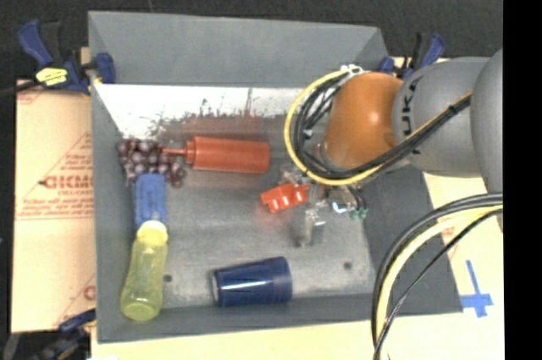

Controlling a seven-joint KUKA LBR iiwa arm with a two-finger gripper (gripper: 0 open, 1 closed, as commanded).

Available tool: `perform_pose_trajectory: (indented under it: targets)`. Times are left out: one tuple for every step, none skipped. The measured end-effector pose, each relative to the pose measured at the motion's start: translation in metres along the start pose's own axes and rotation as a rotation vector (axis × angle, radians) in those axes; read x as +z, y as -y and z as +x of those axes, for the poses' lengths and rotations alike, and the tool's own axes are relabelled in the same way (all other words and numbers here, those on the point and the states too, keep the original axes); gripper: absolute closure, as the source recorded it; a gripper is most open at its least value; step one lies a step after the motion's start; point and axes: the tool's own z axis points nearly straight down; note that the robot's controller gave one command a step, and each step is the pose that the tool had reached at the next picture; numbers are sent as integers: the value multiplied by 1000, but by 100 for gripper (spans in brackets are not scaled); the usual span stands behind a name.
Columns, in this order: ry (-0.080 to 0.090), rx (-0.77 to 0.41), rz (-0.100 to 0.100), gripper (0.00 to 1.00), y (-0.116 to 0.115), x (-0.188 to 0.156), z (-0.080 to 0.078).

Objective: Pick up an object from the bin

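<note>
My gripper [311,226] hangs low over the right middle of the bin floor, below the arm's orange cover. A small orange plastic piece [283,197] lies just to its upper left, close to the gripper or touching it; I cannot tell which. A dark blue cup [252,281] lies on its side near the front wall, below and left of the gripper. A long orange-red bottle [226,155] lies on its side toward the back, left of the gripper.
Along the left wall lie a bunch of dark grapes [149,160], a blue cylinder [150,197] and a yellow bottle [145,270], end to end. The arm and its cables cover the bin's right back corner.
</note>
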Motion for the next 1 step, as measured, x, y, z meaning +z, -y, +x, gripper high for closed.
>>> perform_pose_trajectory:
  targets:
    - [1, 4, 2, 0, -2, -44, 3]
